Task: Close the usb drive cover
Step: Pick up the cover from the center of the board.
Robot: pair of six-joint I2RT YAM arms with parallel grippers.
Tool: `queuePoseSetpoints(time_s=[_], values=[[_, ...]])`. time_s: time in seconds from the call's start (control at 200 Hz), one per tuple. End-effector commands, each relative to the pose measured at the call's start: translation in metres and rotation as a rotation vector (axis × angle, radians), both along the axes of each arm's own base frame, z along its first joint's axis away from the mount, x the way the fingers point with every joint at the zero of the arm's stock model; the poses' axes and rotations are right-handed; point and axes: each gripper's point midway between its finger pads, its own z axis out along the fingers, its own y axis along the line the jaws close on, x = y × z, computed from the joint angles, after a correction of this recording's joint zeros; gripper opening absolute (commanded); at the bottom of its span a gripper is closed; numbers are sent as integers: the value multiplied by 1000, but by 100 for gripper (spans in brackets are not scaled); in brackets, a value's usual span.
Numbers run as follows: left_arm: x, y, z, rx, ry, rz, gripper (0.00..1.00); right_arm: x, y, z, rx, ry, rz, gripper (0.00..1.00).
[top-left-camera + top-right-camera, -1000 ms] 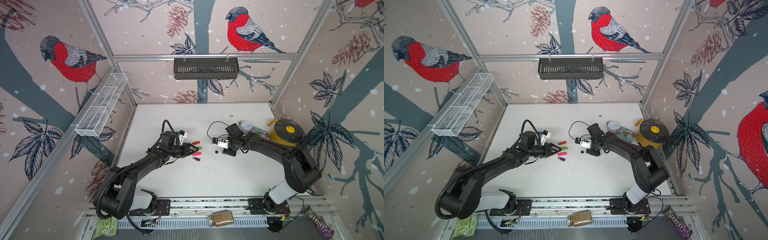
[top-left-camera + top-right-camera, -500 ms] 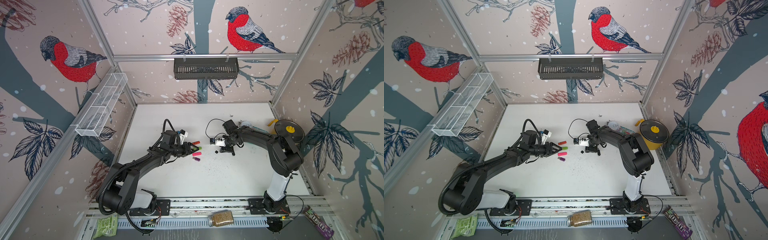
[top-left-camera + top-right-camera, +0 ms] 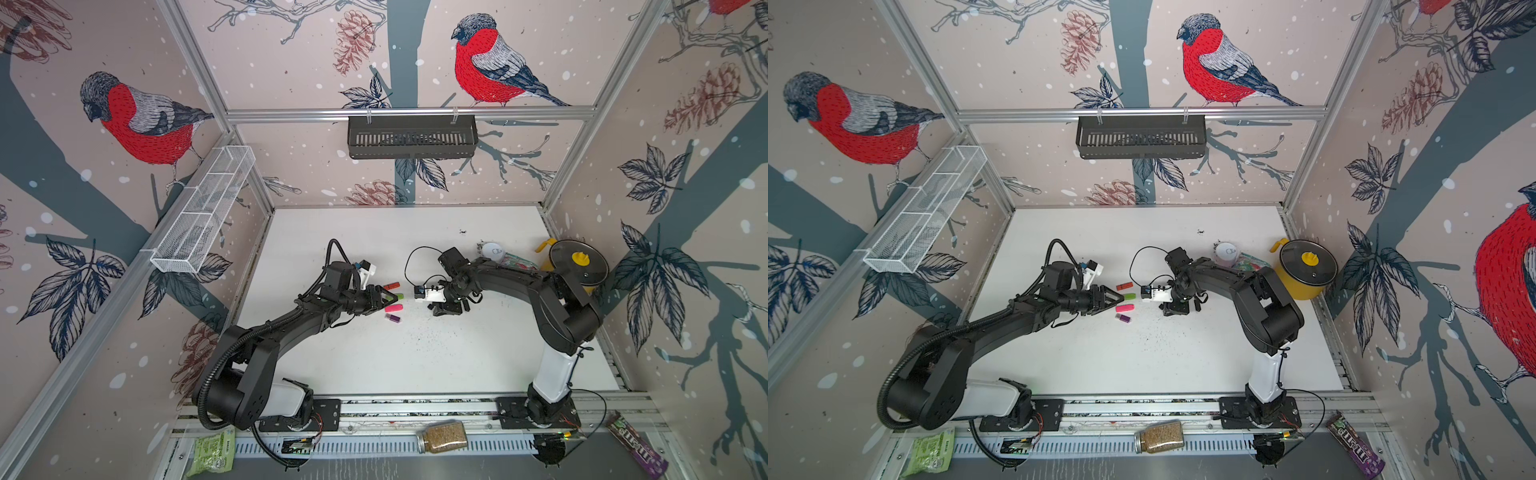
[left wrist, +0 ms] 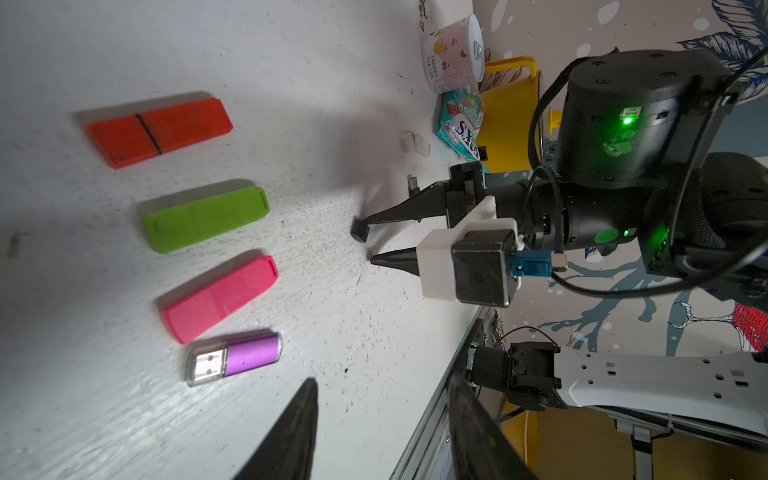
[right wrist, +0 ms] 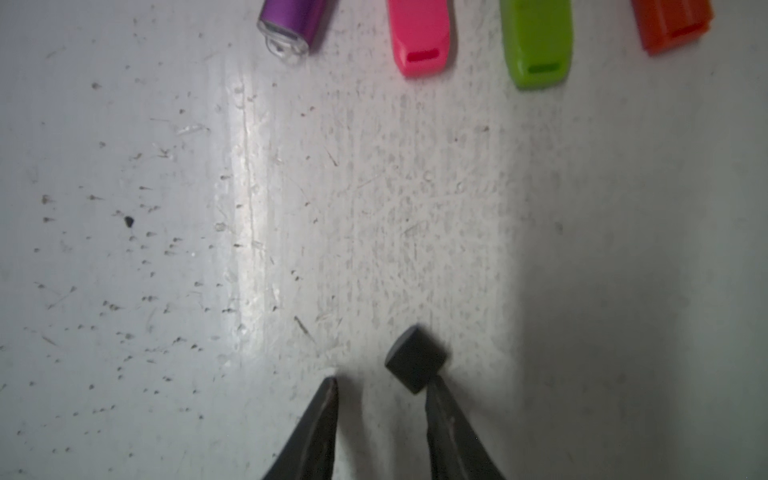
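since the job was to put a cover back on a drive, the thing that mattered was the black cap (image 5: 415, 359) and how it sat against the right claw (image 5: 382, 381). the right claw's jaws stood a narrow way apart with bare table (image 5: 166, 208) between them and nothing held. the cap was not in that gap. it lay just ahead of one fingertip (image 5: 432, 384), touching it or very nearly, and off to that finger's inner side. it was a stubby block with no clear long axis, and it was turned corner-on to the claw.

by my reading, shutting the jaws where they stood would have missed the cap or nudged it away. the claw needed to shift sideways toward that finger and a little forward to straddle it.

further ahead of the right claw lay a row of four drives, side by side and apart: orange drive (image 4: 158, 131), green drive (image 4: 205, 218), pink drive (image 4: 220, 297) and purple drive (image 4: 249, 353). their long axes ran roughly toward the right claw. all four looked covered, the purple one under a clear cap. a small dark piece (image 4: 411, 183) with a metal end lay beside the right claw, possibly the bare drive, but too small to tell.

the left claw (image 4: 380, 386) stood wide and empty near the purple drive. the right arm was plainly the nearer to the cap.
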Motion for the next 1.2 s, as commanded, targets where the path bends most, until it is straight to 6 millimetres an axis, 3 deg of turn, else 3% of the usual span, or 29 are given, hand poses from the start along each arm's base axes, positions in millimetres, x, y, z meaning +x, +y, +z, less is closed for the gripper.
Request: queuePoseSetpoints(time_s=[0.0, 0.275, 0.525, 0.9, 1.196], values=[[1, -2, 6, -15, -32, -9, 50, -14, -8, -8, -60, 53, -43, 35], [1, -2, 6, -16, -31, -8, 50, -27, -13, -2, -78, 38, -69, 37], [1, -2, 7, -15, -36, -5, 50, 7, -7, 12, -35, -131, -93, 42], [1, -1, 6, -12, -32, 0, 50, 7, 7, 1, 1, -101, -44, 44], [1, 0, 4, -10, -27, 3, 50, 0, 6, -5, -12, -76, 1, 41]])
